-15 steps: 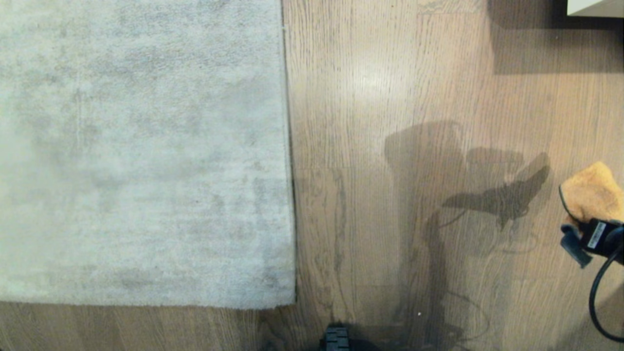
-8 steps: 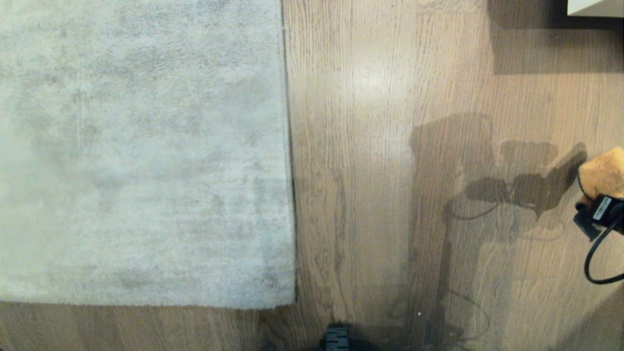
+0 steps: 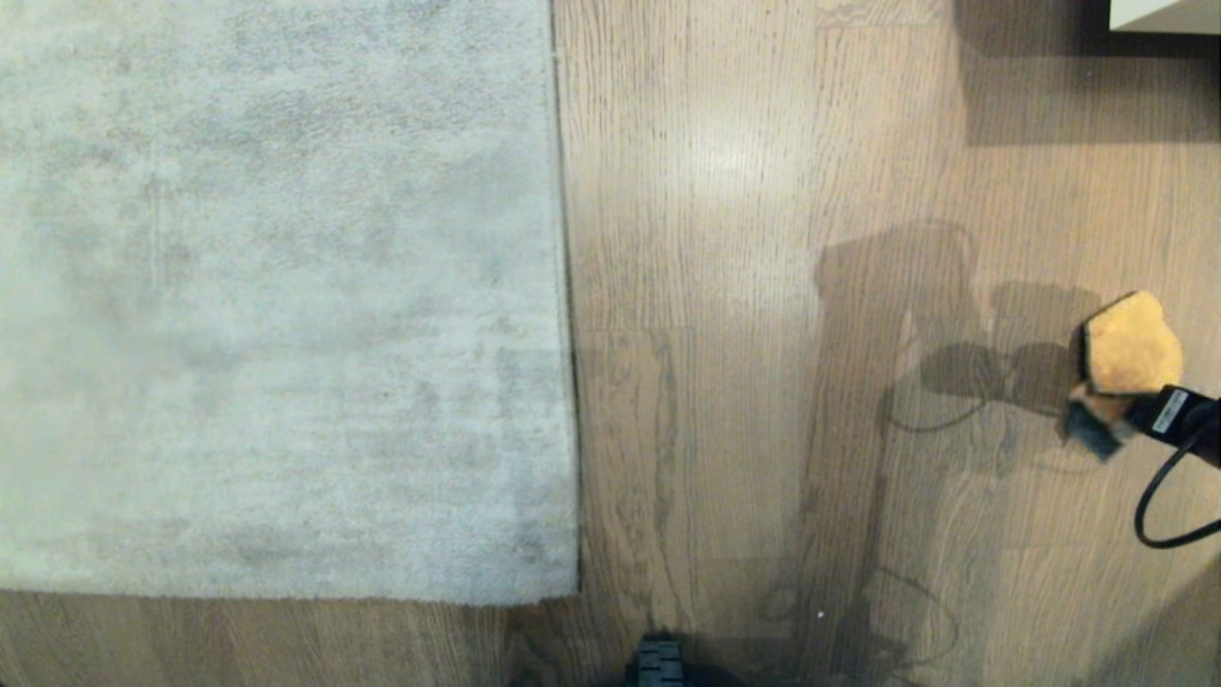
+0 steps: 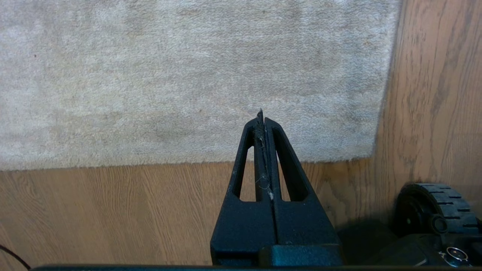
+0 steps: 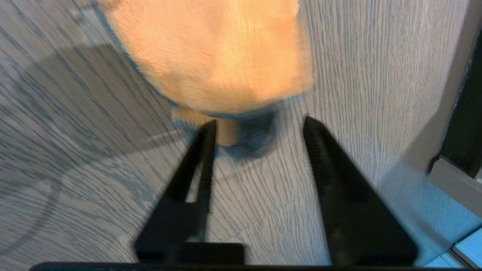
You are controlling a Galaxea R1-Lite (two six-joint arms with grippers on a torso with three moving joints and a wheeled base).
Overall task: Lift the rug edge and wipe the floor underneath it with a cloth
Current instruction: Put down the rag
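The rug edge [image 3: 565, 315] is seen lying flat on the floor [image 3: 725, 382]. The cloth [image 3: 1130, 355] appears released just beyond the parted right gripper [image 5: 260, 126]; left gripper [image 4: 262, 118] is pressed together, so lifting and wiping seemingly remain undone

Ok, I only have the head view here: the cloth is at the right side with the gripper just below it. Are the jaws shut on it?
Observer: No. In the right wrist view the right gripper stands open, with the cloth just past its tips.
Operator: And the left arm? I can't see it.
Observer: The left gripper is shut and empty, above the rug edge.
Operator: Is that edge lifted anywhere?
Observer: No. It lies flat on the floor right up to the corner, near the robot's wheel.
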